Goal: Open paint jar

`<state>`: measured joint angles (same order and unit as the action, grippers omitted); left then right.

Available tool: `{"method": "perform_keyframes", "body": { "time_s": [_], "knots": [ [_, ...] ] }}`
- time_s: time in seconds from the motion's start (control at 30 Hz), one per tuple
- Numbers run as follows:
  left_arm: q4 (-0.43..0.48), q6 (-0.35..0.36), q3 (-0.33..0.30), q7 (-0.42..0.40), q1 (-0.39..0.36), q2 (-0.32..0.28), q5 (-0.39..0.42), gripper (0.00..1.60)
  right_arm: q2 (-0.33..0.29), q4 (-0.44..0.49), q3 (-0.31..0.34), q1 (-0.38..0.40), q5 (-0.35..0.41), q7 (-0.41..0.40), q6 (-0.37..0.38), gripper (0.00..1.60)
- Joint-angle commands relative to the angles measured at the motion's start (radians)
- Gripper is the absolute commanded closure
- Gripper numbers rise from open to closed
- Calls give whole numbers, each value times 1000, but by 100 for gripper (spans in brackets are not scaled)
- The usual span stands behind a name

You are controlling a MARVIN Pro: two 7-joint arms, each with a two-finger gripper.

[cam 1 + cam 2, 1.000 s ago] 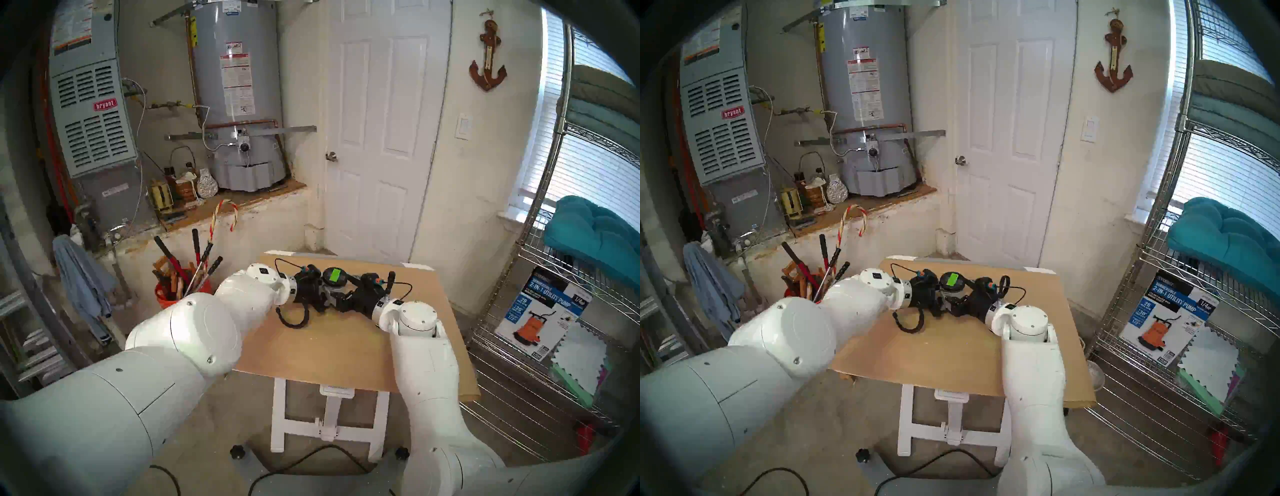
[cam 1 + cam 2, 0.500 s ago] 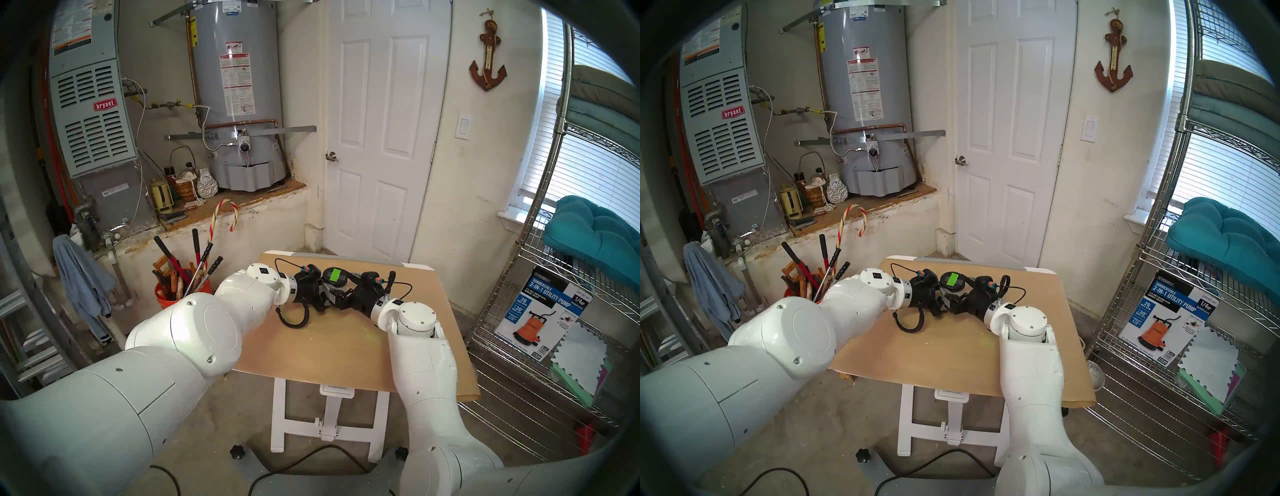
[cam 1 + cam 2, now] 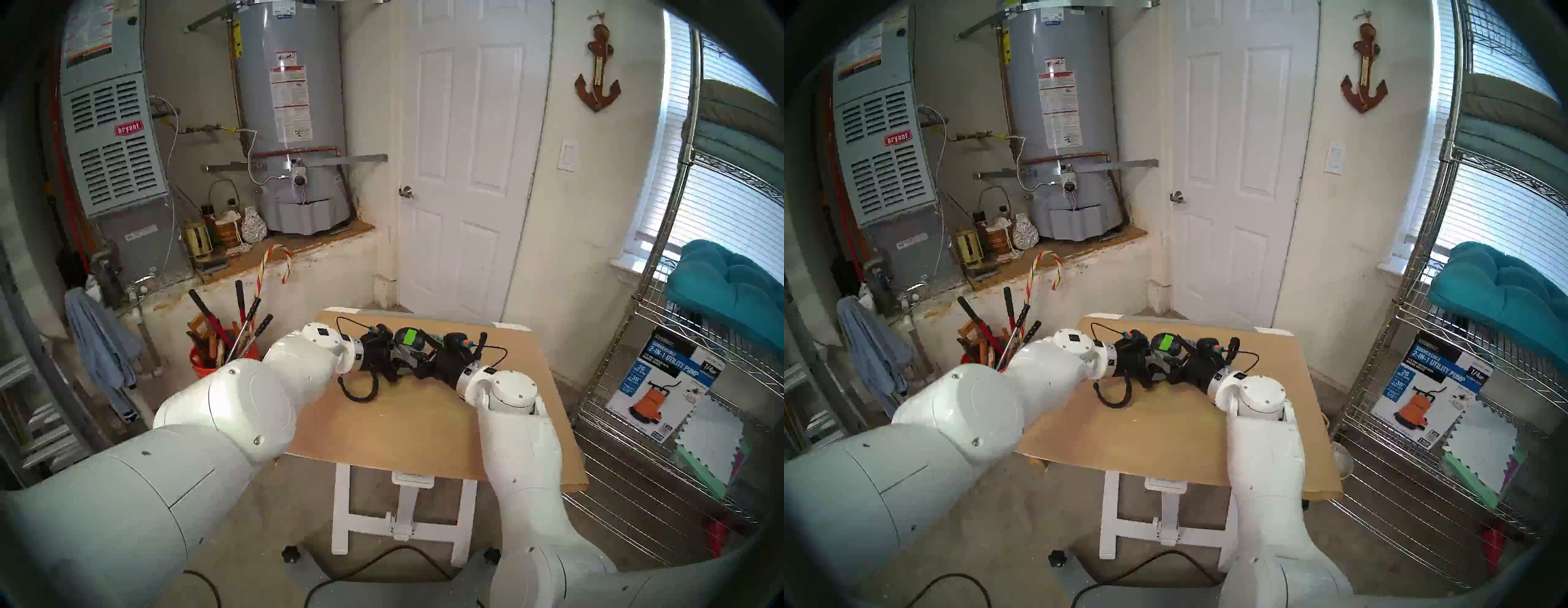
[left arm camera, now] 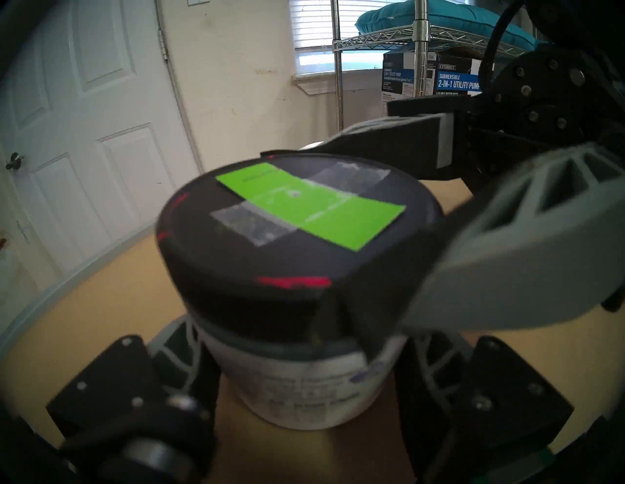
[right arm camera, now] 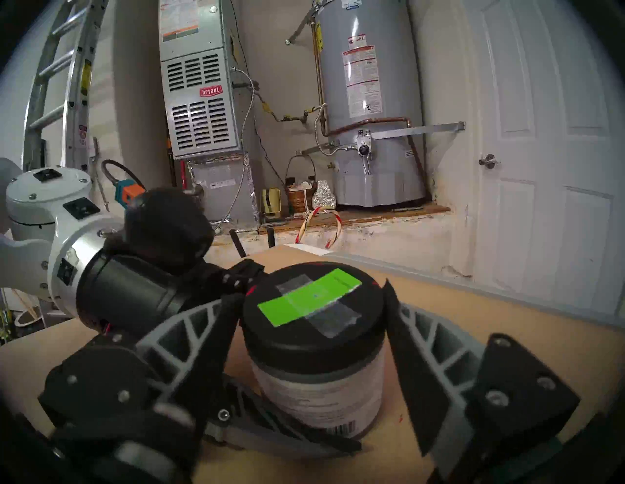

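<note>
The paint jar [image 3: 408, 339] stands upright on the far middle of the cardboard-topped table [image 3: 415, 429]. It is squat, with a white printed label [image 4: 304, 382] and a black lid [image 5: 314, 304] crossed by a green strip. From the left, my left gripper [image 4: 297, 371] is shut on the jar's body below the lid. Reaching in from the right, my right gripper [image 5: 314, 297] is open. Its two fingers [image 5: 416, 365] flank the lid at lid height, very close to its sides. Whether they touch the lid is unclear.
An orange bucket [image 3: 208, 365] of long-handled tools stands on the floor off the table's left edge. A wire shelf [image 3: 679, 382] with a pump box is to the right. A white door [image 3: 462, 170] is behind. A black coiled cable [image 3: 360, 392] hangs from my left wrist.
My right gripper has stayed in place by the jar, and its fingers flank the lid. My left gripper has kept its hold on the jar's body.
</note>
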<state>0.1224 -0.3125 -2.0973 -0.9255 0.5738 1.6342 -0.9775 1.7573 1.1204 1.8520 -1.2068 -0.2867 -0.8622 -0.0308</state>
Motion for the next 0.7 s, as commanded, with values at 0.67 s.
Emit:
{"method": "perform_keyframes", "body": {
  "time_s": [0.67],
  "knots": [
    [-4, -18, -13, -44, -11, -9, 7, 160, -52, -69, -18, 64, -10, -49, -84, 160]
  ]
}}
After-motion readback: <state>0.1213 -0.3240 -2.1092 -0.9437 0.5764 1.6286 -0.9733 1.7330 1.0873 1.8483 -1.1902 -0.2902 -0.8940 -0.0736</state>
